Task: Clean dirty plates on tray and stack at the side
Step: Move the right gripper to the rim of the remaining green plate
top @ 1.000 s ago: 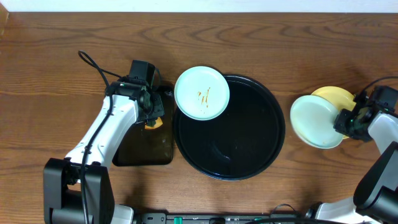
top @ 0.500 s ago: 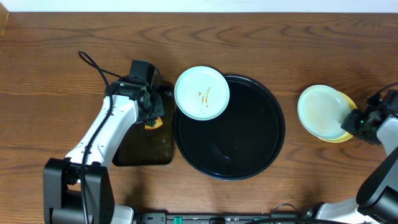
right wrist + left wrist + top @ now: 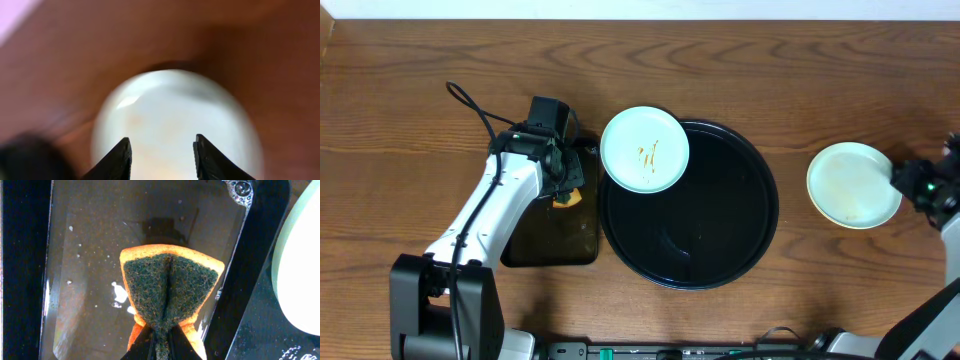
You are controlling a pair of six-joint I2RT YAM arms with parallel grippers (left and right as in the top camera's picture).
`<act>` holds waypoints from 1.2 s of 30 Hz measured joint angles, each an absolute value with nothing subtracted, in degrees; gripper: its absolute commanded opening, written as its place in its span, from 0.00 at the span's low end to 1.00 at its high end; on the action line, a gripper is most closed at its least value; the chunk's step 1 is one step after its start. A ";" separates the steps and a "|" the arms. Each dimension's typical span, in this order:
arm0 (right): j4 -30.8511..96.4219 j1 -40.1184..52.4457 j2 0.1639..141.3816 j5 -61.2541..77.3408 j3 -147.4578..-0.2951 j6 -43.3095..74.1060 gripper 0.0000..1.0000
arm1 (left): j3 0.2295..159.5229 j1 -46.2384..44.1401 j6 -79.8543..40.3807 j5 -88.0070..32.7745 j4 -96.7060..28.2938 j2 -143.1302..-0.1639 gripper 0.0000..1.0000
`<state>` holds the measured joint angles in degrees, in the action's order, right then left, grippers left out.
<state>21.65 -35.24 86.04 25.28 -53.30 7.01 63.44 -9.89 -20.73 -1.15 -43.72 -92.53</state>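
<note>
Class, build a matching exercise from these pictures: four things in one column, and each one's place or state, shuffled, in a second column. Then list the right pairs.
Things
1. sponge
2. streaked plate
3. plain plate
4. round tray

Places or states
A. flat on the yellow plate, far right
B. glossy black, mid-table
C. pinched in the left gripper
D. lying over the round tray's upper-left rim

Pairs: 1-C, 2-D, 3-A, 4-B
</note>
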 measured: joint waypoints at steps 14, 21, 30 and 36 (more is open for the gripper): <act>20.40 1.39 85.43 32.23 -53.30 0.27 0.50 | 63.44 -9.89 -20.73 -1.15 -43.75 -92.53 0.07; 6.61 14.13 92.01 22.65 -53.32 4.84 0.50 | 63.44 -9.89 -20.71 -1.13 -43.70 -92.53 0.07; -9.63 21.54 104.47 15.44 -53.36 8.82 0.52 | 63.42 -9.89 -20.73 -1.15 -43.72 -92.53 0.08; -14.57 22.26 109.91 12.58 -53.32 12.51 0.50 | 63.42 -9.89 -20.73 -1.15 -43.75 -92.53 0.08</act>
